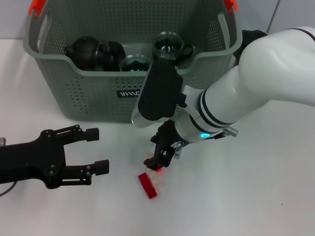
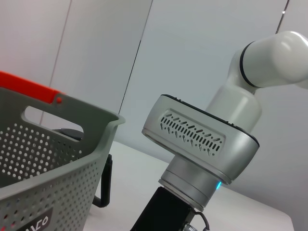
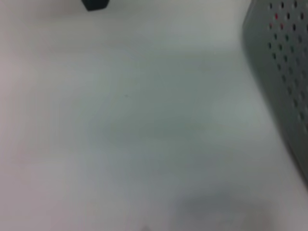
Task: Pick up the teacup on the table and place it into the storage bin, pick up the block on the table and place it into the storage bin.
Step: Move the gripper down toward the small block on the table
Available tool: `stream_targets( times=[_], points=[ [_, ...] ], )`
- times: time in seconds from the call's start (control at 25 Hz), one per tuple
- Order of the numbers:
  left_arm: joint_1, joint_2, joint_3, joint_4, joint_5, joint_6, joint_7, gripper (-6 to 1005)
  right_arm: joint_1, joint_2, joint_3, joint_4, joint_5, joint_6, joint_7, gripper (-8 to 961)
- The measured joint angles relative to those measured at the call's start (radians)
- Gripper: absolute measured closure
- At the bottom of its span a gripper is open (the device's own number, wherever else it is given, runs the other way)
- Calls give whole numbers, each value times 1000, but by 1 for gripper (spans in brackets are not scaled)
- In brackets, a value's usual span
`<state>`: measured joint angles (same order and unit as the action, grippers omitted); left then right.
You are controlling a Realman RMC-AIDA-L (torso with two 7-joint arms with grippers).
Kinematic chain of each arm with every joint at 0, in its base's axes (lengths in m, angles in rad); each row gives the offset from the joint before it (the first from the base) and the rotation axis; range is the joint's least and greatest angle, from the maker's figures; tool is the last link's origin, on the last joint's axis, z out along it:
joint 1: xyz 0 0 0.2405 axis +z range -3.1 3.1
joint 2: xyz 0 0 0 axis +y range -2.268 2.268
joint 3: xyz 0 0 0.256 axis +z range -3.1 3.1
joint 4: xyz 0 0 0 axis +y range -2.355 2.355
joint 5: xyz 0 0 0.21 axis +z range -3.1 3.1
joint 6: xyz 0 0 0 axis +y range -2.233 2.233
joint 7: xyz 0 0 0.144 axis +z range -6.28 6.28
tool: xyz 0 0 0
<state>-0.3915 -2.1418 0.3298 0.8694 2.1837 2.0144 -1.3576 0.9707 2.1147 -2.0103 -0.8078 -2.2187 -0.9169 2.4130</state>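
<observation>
Reaching down in front of the storage bin (image 1: pixel 93 93), the right tool (image 1: pixel 158 160) hangs low over the white surface (image 1: pixel 256 196), just above and beside the red block (image 1: pixel 147 185). The block lies flat on the surface, tilted diagonally, a little nearer the robot than the fingertips. A red glint shows right at the tool's tip, but I cannot tell whether the fingers are spread or closed, only that they are not touching the block.

Over on the other side, the left tool (image 1: pixel 98 150) is held well above the surface, well apart from the block. Its two black fingers (image 1: pixel 91 132) point toward the middle with a plain gap between them, parted and gripping nothing.

The storage bin stands at the far side of the surface, grey-green, with perforated walls, orange-red handle clips (image 1: pixel 36 8) at its top corners and a small black label (image 1: pixel 129 93) on the front wall. Inside it sit a dark teapot-like vessel (image 1: pixel 86 51) and glass teacups (image 1: pixel 170 44), one near the right end and another, a glass rim (image 1: pixel 134 63), toward the middle.

The left wrist view catches the bin's corner (image 2: pixel 57 159) with its handle slot and clip, and the right arm's silver wrist housing (image 2: pixel 197 139) close beside it. The right wrist view shows bare surface (image 3: pixel 134 125) and the bin's wall (image 3: pixel 284 72) at one side.
</observation>
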Motion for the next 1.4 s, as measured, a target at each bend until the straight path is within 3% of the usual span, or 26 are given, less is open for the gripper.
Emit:
stream_targets(
  times=[1.4],
  points=[
    [-12,2,0,-4,0,-2,0,111,7,5,-21,16,1,-7,-14,461]
  ],
)
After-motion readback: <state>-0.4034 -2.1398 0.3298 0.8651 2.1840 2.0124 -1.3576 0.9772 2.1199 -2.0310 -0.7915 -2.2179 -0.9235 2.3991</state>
